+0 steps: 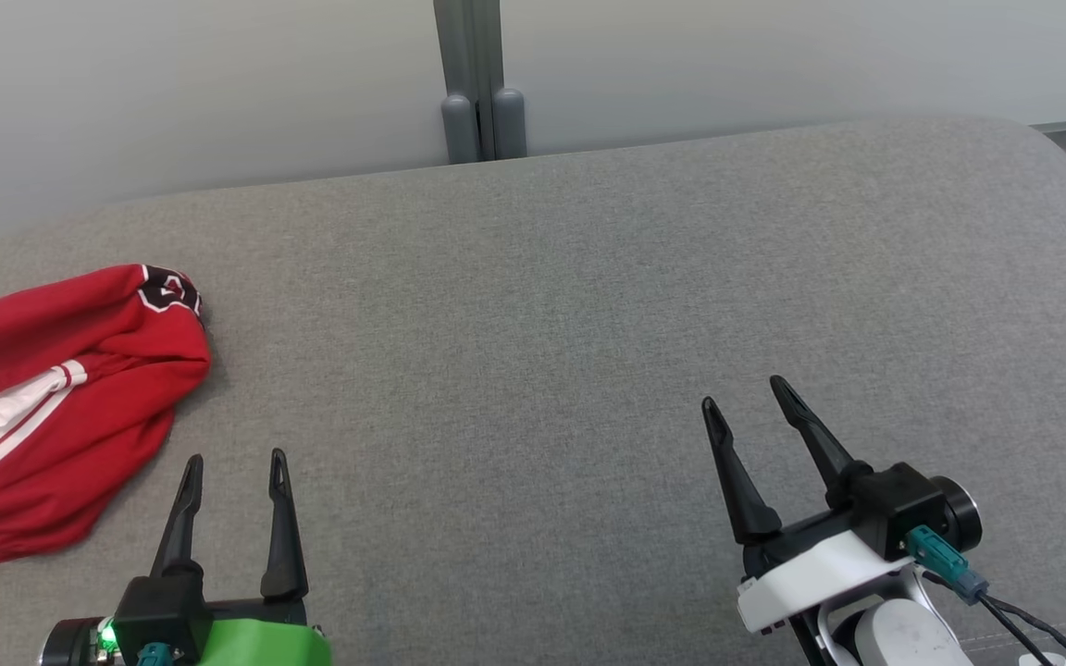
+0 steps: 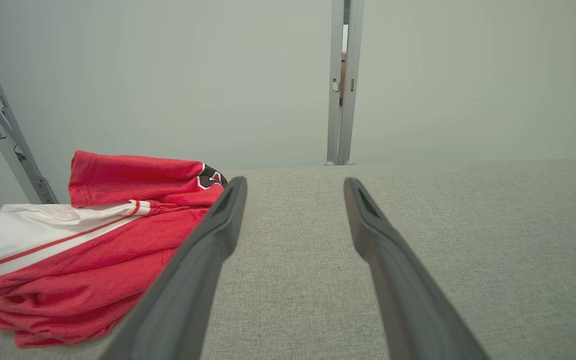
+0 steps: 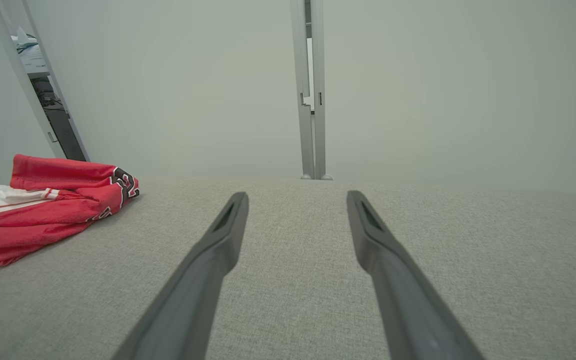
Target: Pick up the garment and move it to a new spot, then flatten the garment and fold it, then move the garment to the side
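A red garment (image 1: 61,407) with white panels and a dark logo lies bunched in a loose fold at the left edge of the grey cushioned surface (image 1: 542,305). My left gripper (image 1: 237,458) hovers open just right of the garment's near corner, nothing between its fingers. In the left wrist view the garment (image 2: 93,245) sits left of the left finger. My right gripper (image 1: 744,393) is open over bare fabric at the lower right, far from the garment. The right wrist view has the garment (image 3: 48,205) at the far left.
A pale wall runs behind the surface, with a grey vertical post (image 1: 480,83) at its middle. The surface's rounded right corner (image 1: 1065,157) drops off toward the floor. A slanted metal frame (image 2: 3,130) stands behind the garment.
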`<state>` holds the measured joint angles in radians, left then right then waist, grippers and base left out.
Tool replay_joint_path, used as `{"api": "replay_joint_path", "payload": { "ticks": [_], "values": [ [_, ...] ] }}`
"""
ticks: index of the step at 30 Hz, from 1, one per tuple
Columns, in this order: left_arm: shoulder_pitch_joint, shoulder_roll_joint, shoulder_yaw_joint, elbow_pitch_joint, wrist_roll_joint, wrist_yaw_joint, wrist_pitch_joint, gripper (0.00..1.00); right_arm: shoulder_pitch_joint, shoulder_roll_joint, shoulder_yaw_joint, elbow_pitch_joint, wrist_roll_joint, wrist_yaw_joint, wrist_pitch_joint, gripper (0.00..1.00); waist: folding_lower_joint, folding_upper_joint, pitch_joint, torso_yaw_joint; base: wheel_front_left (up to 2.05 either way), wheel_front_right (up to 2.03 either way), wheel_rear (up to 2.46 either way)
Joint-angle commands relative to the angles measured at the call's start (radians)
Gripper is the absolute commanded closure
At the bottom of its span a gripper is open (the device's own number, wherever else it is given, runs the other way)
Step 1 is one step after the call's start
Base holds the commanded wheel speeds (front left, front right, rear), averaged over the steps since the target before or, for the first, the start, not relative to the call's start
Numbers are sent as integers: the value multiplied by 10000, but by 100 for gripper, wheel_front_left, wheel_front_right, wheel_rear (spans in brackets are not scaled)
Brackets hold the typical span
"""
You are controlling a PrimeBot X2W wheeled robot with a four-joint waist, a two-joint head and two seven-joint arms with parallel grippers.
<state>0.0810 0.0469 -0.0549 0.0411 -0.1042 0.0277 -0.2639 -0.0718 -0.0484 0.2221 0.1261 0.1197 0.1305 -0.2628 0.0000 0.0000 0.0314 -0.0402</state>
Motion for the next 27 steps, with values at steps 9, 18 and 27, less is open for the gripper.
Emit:
{"api": "replay_joint_path", "payload": {
  "ticks": [9,18,27],
  "values": [
    [34,63,65,209,-42,23,-10,0,263,-33,99,23,-17,5,-30,0,0,0,-59,908,0,0,0],
    [358,58,151,250,-59,93,-10,0,516,-35,267,117,-68,5,-30,0,0,0,-292,2102,0,0,0],
    [641,58,229,228,56,78,-10,0,729,-35,405,96,48,5,-30,0,0,0,-532,3170,0,0,0]
  ]
}}
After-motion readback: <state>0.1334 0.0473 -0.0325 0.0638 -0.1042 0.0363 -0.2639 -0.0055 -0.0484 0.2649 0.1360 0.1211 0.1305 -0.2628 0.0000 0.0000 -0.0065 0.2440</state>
